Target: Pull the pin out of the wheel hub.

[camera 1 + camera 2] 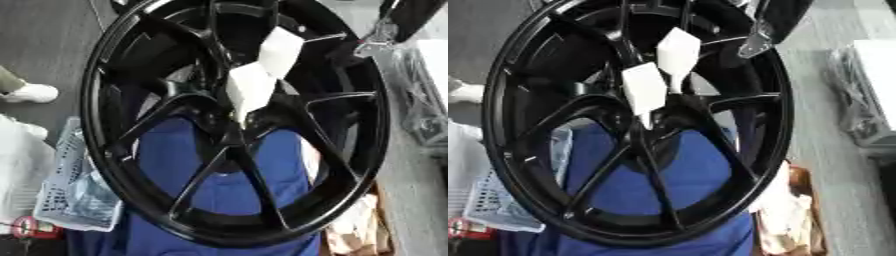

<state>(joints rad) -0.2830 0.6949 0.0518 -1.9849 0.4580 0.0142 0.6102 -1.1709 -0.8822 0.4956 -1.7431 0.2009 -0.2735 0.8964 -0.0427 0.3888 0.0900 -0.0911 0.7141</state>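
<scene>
Two white pins (251, 89) stick out of the black wheel hub (232, 135), lower-left of the right arm (776, 20) at top; can't tell its hand's state. Blue cloth (219, 185) behind.

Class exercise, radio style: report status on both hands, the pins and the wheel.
Only a finger of the right hand in view; black arm at upper right. Two white diamond-headed pins still seated near hub of black spoked wheel. Nothing blocking the pins.

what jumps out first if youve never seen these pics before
A big glossy black wheel fills nearly the whole view, lying face up. Two white wedge-shaped pieces sit by its hub at upper centre, tips pointing down. Blue fabric shows through the lower spokes.
</scene>
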